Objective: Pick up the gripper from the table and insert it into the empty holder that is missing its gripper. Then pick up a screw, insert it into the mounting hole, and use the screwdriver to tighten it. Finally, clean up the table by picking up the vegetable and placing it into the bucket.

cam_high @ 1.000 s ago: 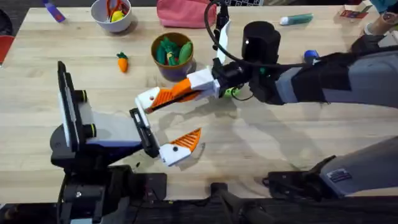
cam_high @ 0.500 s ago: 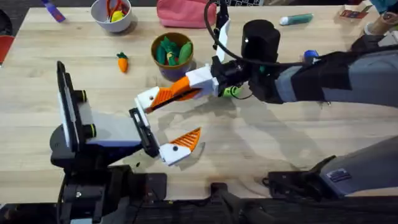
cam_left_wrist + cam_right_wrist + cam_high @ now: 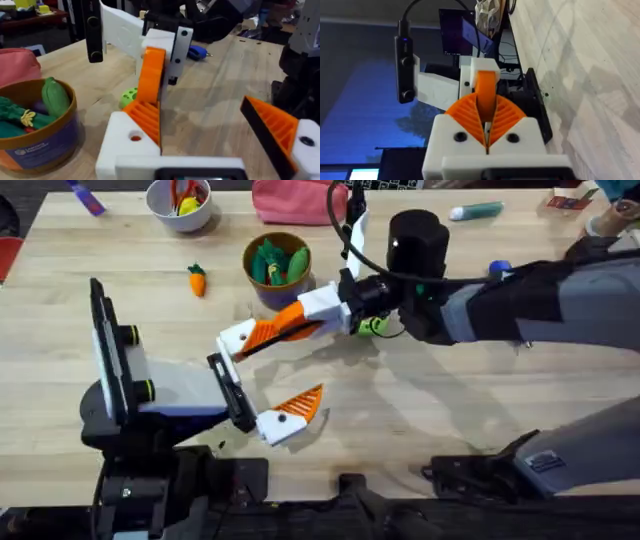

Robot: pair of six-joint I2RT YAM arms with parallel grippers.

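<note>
On the wooden worktop [image 3: 480,410] we see the right pincer [image 3: 238,342] pinching the gripper [image 3: 285,327] mid-table, near the bucket [image 3: 275,270]. The left pincer [image 3: 262,385] is spread, one finger just beside. The carrot [image 3: 197,279] lies far left.

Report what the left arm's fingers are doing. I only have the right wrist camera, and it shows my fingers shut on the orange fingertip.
Observer: The left gripper is wide open. The orange fingertip held by the right gripper touches the left arm's white holder.
Operator: Find me the carrot.
Observer: The carrot lies on the table, apart from the cup and to its left in the overhead view.
Operator: Check the cup.
Observer: It already holds green toy vegetables.
</note>
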